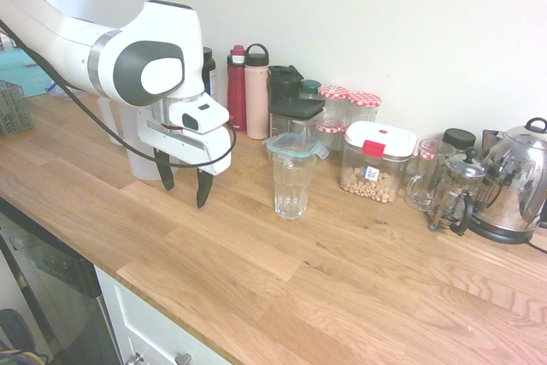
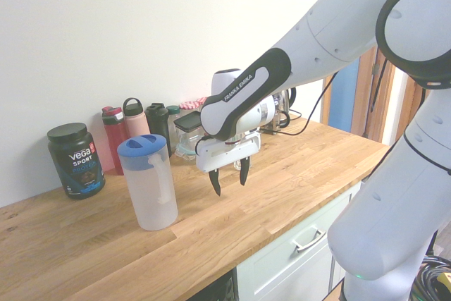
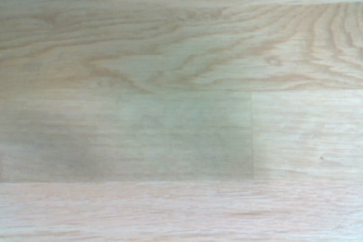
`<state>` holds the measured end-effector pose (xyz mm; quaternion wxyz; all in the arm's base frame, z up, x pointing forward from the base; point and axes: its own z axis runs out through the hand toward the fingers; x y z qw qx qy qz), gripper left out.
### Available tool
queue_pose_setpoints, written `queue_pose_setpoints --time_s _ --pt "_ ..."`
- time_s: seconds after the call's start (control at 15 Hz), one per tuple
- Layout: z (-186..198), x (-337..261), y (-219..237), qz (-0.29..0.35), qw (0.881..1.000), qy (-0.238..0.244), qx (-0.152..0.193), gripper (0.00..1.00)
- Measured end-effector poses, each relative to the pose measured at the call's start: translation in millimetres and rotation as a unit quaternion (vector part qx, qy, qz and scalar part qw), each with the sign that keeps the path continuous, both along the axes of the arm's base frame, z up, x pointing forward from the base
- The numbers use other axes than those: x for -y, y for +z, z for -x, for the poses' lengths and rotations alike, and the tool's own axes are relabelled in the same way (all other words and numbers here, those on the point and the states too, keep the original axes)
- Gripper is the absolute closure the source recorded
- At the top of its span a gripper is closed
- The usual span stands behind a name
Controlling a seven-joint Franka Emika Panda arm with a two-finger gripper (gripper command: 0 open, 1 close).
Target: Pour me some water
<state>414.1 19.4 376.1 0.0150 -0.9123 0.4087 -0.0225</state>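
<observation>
A tall frosted-white jug [image 2: 149,192] with a blue lid [image 2: 141,147] and handle stands on the wooden counter [image 1: 342,279]. The water [image 2: 153,209] in it is only faintly discernible through the wall. In the first exterior view the arm hides most of the jug [image 1: 139,162]. My gripper [image 2: 229,178] hangs open and empty just above the counter, between the jug and an empty drinking glass [image 1: 293,184]. It touches neither one. The wrist view shows only bare wood [image 3: 181,106].
Along the wall stand a red bottle [image 1: 237,90], a pink bottle [image 1: 256,96], dark-lidded containers, several jars, a snack box [image 1: 374,164], glass mugs, a French press [image 1: 457,192] and a steel kettle [image 1: 517,181]. A black tub [image 2: 76,160] stands beyond the jug.
</observation>
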Motion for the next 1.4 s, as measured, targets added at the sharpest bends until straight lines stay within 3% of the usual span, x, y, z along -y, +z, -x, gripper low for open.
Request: queue_pose_setpoints --time_s 0.27,0.53,0.73,0.93,1.4 --pt "5.1 -6.5 13.2 0.002 1.000 -0.014 -0.010 0.00" --pt "51.2 -50.7 86.8 0.021 1.000 -0.009 0.000 0.00" --pt "90.7 -100.5 126.5 0.017 0.999 0.021 0.041 0.00" --pt "105.2 -146.5 133.7 0.026 0.996 0.034 0.084 0.00" --pt "70.2 -205.4 129.2 0.015 0.988 0.032 0.150 0.00"
